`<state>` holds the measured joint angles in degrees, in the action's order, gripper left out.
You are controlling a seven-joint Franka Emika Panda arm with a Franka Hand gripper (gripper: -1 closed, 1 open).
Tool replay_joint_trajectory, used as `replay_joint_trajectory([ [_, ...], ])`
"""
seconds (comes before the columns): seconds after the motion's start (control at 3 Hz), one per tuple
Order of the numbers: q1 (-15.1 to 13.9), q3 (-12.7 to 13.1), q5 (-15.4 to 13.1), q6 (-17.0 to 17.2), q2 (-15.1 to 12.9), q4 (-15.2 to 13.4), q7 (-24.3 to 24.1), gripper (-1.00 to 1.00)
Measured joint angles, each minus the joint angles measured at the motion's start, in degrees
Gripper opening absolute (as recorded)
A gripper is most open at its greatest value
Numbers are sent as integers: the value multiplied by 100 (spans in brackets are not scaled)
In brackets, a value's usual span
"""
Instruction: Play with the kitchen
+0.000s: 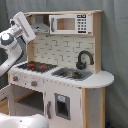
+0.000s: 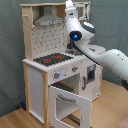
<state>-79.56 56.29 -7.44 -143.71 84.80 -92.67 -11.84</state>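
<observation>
Grey curtain backs the kitchen (image 2: 47,70); gripper (image 1: 22,25) (finger state unclear) near its hood (image 2: 49,20).

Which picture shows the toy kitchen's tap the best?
The first exterior view. There the black tap stands in plain sight, curving over the sink beside the hob. In the second exterior view the robot arm reaches across that side of the kitchen, so the tap is hidden.

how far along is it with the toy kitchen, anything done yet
Done: the oven door of the kitchen already hangs open in the second exterior view. In hand: the arm reaches up toward the grey hood. Left: hob, tap and microwave look untouched.
</observation>
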Motion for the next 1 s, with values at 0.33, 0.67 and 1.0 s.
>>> replay_joint_trajectory([
  [0.33, -278, 31, 0, 307, -9, 252, -321, 100],
  [0.67, -545, 50, 2, 672, -14, 417, -678, 100],
  [1.0, -546, 54, 2, 713, -14, 417, -695, 100],
])
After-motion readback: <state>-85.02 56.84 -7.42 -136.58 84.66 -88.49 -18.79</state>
